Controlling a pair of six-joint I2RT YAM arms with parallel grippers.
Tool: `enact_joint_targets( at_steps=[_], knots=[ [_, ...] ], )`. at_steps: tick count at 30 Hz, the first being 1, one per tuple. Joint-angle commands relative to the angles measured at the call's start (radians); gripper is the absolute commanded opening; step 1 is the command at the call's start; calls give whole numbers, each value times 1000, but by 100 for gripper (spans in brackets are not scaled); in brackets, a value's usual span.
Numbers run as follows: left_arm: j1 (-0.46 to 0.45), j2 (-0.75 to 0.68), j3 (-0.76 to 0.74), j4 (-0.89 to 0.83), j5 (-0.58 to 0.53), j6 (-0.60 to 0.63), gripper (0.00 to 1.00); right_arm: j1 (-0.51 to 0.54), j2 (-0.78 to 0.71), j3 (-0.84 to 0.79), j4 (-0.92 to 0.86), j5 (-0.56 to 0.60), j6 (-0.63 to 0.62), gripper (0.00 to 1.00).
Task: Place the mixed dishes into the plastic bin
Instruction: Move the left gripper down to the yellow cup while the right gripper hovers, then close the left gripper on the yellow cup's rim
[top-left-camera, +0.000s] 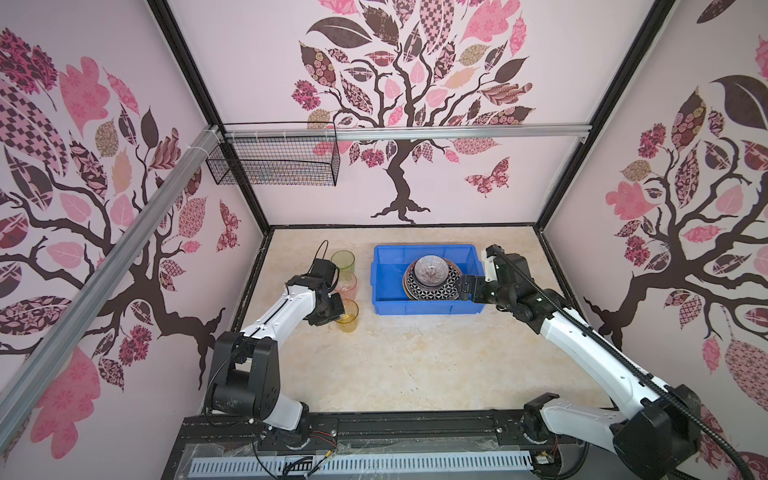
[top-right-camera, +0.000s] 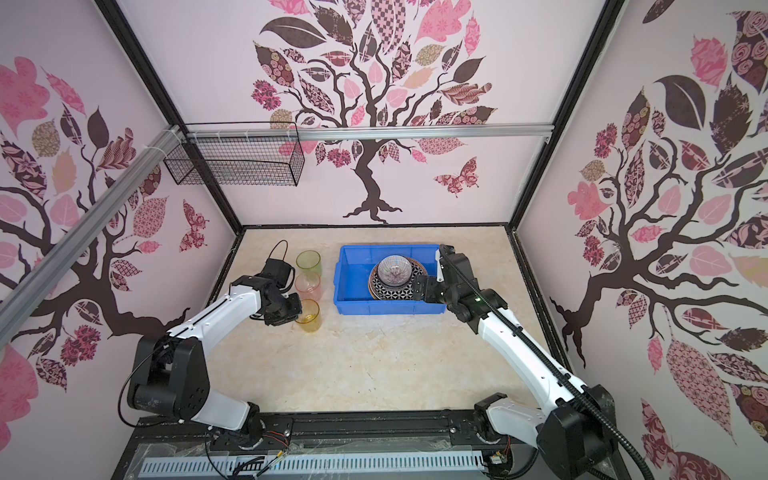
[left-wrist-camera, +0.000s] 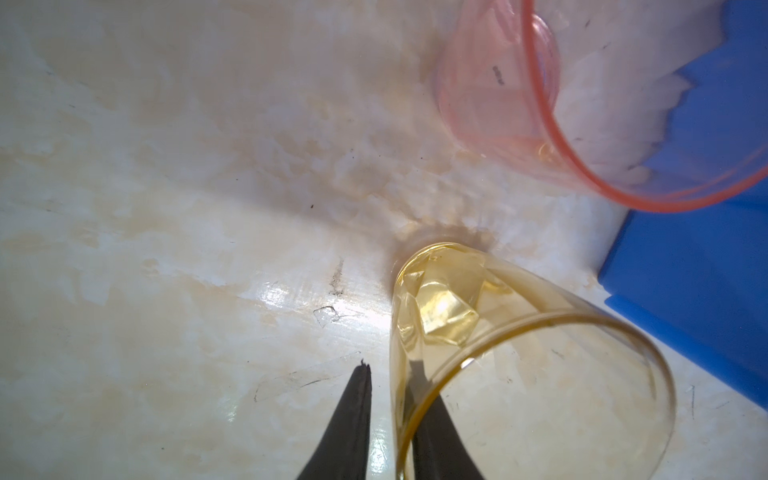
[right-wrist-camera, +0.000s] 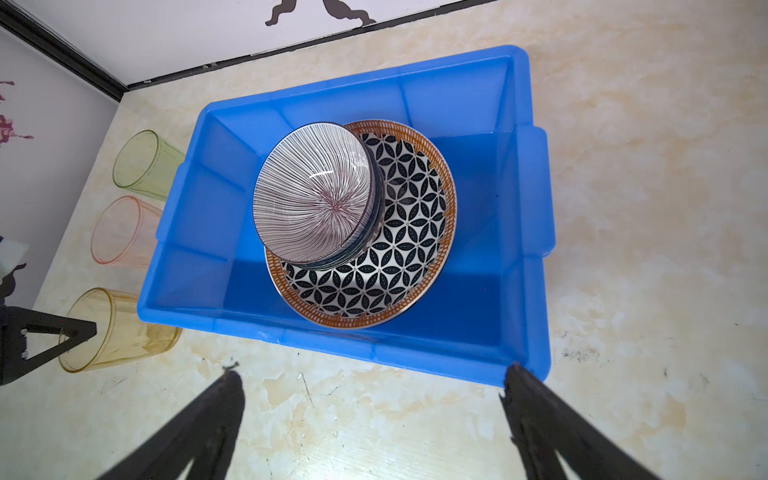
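Three tumblers stand in a row left of the blue plastic bin (top-left-camera: 424, 249): green (top-left-camera: 343, 259), pink (top-left-camera: 347, 284) and amber (top-left-camera: 348, 318). My left gripper (left-wrist-camera: 390, 370) straddles the amber tumbler's (left-wrist-camera: 457, 316) wall, one finger inside and one outside. The jaws are narrow, with a thin gap still showing at the outer finger. In the bin lies a geometric black-and-white plate (right-wrist-camera: 395, 257) with a striped bowl (right-wrist-camera: 316, 191) stacked on it. My right gripper (right-wrist-camera: 372, 372) hangs open and empty over the bin's near right corner (right-wrist-camera: 536, 374).
A black wire mesh basket (top-left-camera: 274, 160) hangs on the back rail at the left, well above the table. The left wall runs close behind the tumblers. The pink tumbler (left-wrist-camera: 498, 104) stands just beyond the amber one, with the bin's side (left-wrist-camera: 706, 249) beside both.
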Motion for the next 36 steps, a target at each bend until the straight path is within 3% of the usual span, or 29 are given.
enact_joint_targets(
  at_steps=[1, 12, 36],
  knots=[
    [3, -9, -27, 2, -7, -2, 19, -5, 3, 28, 6, -11, 9, 100],
    [3, -34, -35, -15, -15, 3, 0, -6, -37, 12, 3, -13, 10, 100],
    [-24, -182, 28, -145, -15, 58, 0, -5, -79, -24, -11, -28, 27, 100]
  ],
)
